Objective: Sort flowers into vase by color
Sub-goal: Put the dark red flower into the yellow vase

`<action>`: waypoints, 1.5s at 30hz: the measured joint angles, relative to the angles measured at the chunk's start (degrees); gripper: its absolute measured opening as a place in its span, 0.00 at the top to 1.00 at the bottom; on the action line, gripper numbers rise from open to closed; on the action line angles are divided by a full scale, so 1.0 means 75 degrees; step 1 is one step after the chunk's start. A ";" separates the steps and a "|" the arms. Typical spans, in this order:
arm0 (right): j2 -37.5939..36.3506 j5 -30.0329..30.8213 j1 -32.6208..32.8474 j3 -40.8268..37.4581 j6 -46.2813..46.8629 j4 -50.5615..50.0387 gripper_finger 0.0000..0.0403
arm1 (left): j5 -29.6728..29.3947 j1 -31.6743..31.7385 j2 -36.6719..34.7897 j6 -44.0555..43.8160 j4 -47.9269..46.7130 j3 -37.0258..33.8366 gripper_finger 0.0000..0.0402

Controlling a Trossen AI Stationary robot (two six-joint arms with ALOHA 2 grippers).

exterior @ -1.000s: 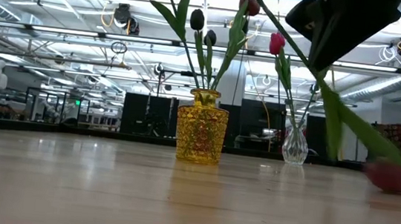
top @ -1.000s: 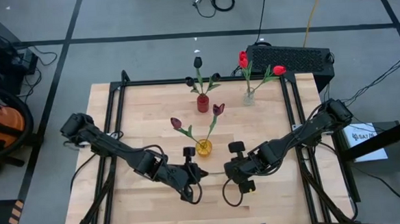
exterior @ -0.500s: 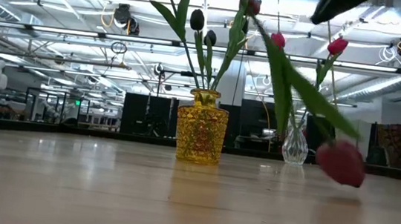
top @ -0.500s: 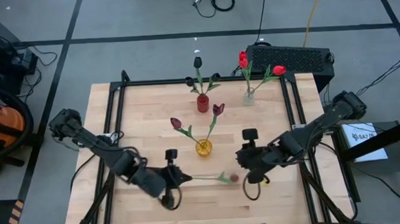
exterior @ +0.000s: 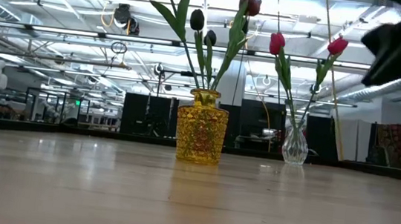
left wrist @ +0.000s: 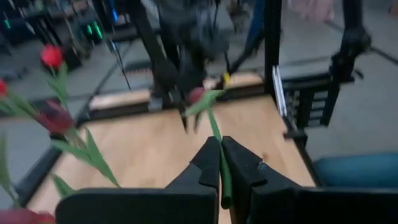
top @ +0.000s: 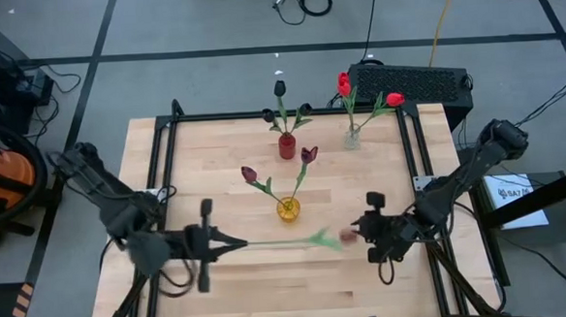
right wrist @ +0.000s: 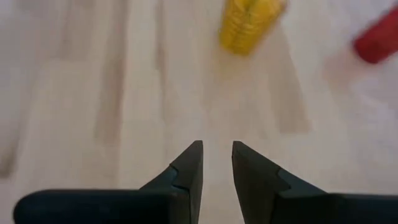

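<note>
Three vases [top: 288, 209] mid-table; bare front strip.

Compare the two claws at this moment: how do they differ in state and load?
The left claw is shut on the stem of a tulip; the right claw stands slightly parted and holds nothing. The left claw is at the table's left, the right claw near the tulip's head. The left hangs high over the table, the right lower.

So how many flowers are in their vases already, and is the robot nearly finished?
Looks mostly done: the yellow vase, red vase and clear vase each hold flowers. In hand: the left gripper is shut on one tulip's stem. The right gripper hangs open and empty nearby. Left: getting that tulip into its matching vase.
</note>
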 joint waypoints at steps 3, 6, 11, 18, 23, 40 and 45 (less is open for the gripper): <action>0.0024 0.0148 0.0029 -0.0855 -0.0442 0.2312 0.81 | -0.0451 -0.0219 -0.0188 0.0651 0.0599 0.0000 0.98; 0.0178 0.0328 -0.0011 -0.1389 -0.1347 0.4912 0.81 | -0.0884 -0.0328 -0.0175 0.1338 0.1066 0.0000 0.98; 0.0420 0.0351 -0.0102 -0.1491 -0.3560 0.8366 0.81 | -0.1383 -0.0357 0.0044 0.1953 0.1615 -0.0004 0.98; 0.0831 0.0317 -0.0221 -0.1487 -0.5891 1.2594 0.67 | -0.2271 -0.0354 0.0514 0.2998 0.3168 -0.0079 0.98; 0.1007 -0.0364 -0.0588 -0.1488 -0.5830 1.4009 0.51 | -0.2185 -0.0269 0.0900 0.4215 0.5027 -0.0079 0.98; 0.1877 -0.1298 -0.0581 0.0214 -0.7095 1.4723 0.41 | -0.0541 0.0582 0.2211 0.5968 0.8215 -0.0079 0.98; 0.1877 -0.1691 -0.0389 0.0360 -0.7568 1.5048 0.44 | -0.0129 0.0497 0.2267 0.6077 0.8267 -0.0079 0.99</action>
